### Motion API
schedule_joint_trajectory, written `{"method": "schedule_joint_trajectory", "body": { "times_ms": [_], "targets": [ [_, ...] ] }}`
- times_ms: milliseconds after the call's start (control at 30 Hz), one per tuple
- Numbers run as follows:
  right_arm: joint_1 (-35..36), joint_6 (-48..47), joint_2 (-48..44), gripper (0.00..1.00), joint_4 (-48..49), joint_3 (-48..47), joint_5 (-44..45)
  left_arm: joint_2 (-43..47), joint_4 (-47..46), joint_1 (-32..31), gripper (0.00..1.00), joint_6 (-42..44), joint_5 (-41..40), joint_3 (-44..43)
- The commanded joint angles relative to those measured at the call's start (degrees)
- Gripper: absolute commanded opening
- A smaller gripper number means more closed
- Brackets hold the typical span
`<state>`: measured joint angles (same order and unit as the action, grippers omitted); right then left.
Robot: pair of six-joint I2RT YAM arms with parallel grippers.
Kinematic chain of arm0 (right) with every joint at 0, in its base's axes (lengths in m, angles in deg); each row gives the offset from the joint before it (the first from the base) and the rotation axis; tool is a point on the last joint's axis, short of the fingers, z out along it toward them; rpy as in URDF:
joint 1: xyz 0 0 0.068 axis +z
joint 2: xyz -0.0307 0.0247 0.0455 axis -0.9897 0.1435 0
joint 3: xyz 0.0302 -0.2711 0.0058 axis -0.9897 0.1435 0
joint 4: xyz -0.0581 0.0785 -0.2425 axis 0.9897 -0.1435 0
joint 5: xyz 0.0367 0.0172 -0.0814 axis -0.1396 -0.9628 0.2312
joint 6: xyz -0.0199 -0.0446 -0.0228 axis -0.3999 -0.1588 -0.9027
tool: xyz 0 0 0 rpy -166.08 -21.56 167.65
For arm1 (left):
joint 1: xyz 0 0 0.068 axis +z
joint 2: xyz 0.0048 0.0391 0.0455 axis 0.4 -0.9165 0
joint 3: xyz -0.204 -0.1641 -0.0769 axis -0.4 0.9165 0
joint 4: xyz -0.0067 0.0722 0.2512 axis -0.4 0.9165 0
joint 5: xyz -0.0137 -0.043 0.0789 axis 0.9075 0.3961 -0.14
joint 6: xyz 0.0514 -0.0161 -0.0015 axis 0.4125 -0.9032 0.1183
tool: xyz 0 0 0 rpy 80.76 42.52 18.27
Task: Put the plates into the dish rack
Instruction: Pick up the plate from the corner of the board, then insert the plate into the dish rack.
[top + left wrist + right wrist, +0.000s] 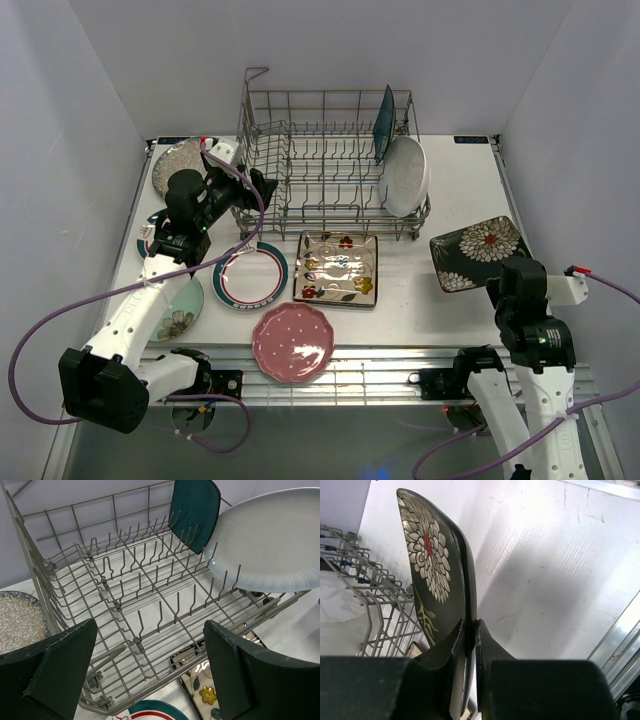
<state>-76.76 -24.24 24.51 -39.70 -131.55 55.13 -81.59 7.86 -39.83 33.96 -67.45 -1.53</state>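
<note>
Five plates lie flat in plain view: the speckled silver plate (172,160) at ten o'clock, pale green plate (180,308) at eight, teal-rimmed plate (250,275), pink scalloped plate (293,343) at six and cream floral plate (337,268) at centre. A sixth may hide under the left arm. The left gripper (150,625) hangs, jaws wide apart, at the nine-o'clock side of the dish rack (300,160). A teal plate (385,122) and white oval plate (406,175) stand at its three-o'clock end. At three o'clock, the right gripper (470,626) is clamped on the black floral plate (432,565) by its rim. Glazed, stiff and likely weighty, it could slip or swing, and the oval plate crowds the nearest slots.
</note>
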Motion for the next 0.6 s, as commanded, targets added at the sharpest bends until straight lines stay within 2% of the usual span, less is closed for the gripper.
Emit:
{"method": "schedule_joint_trajectory", "body": {
  "times_ms": [0,267,567],
  "targets": [
    [0.19,-1.05,-1.43,0.08,7.54,-6.57,6.22,2.09,0.3,-0.27,0.98,0.38,0.93,0.46],
    [0.19,-6.5,1.55,0.08,7.28,-14.22,6.05,2.09,0.39,-0.19,0.98,0.38,0.93,0.38],
    [0.19,-8.08,1.91,0.08,9.65,-19.4,3.16,2.17,0.3,-0.19,0.98,0.47,0.84,0.38]
  ]
}}
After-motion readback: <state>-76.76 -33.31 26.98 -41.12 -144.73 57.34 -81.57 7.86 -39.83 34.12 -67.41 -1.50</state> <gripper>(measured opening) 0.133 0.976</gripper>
